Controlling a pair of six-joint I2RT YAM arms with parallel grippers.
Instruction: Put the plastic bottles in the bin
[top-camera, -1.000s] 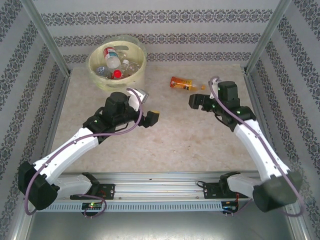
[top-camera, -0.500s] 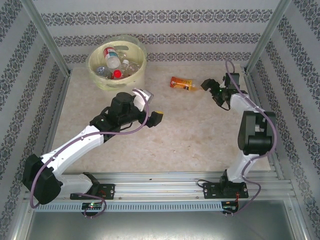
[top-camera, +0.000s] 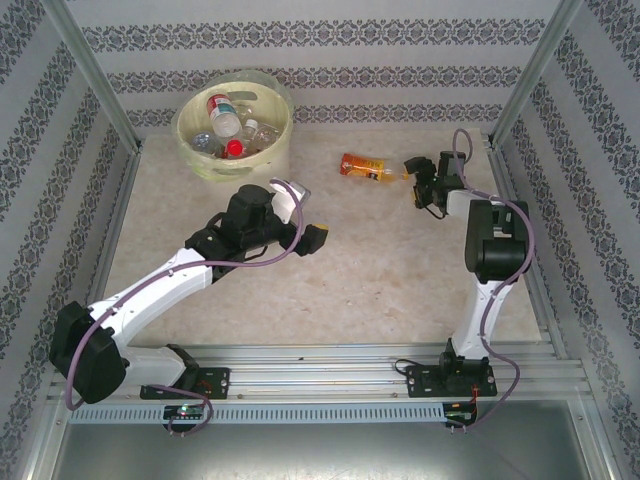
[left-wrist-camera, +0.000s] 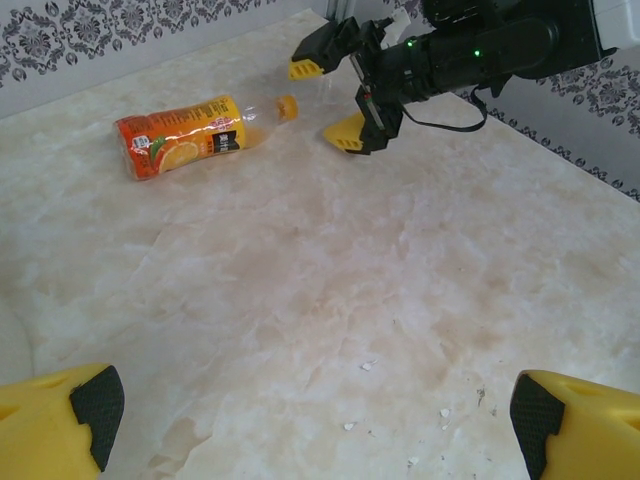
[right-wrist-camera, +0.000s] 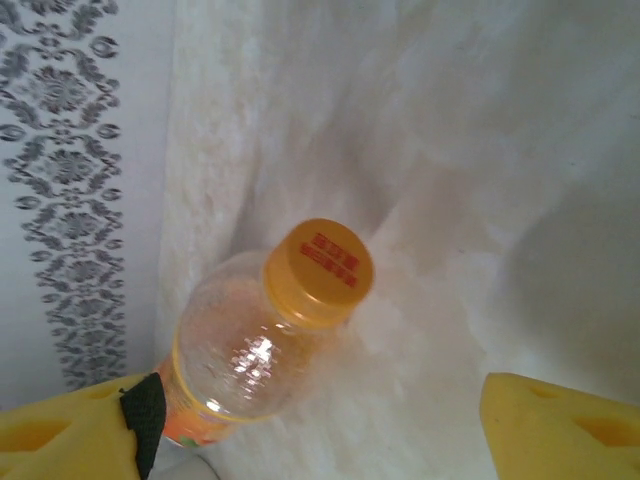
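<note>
Bin: large round pale-yellow plastic bucket (top-camera: 276, 150) at far-left corner of table, holds several clear plastic bottles (top-camera: 226, 126), red cap and red label among them. Orange-labelled clear bottle with orange cap (top-camera: 362, 166) lies on side on marbled tabletop (top-camera: 380, 285), well apart from bin. Right gripper (left-wrist-camera: 326, 100) just beside cap end, jaws apart, nothing gripped. Left gripper (left-wrist-camera: 320, 425) mid-table, jaws wide, empty.

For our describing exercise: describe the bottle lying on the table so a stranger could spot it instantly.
On the marbled table, look right of the pale-yellow bin. One bottle lies on its side there. It alone is outside the bin, with orange label and cap.
</note>
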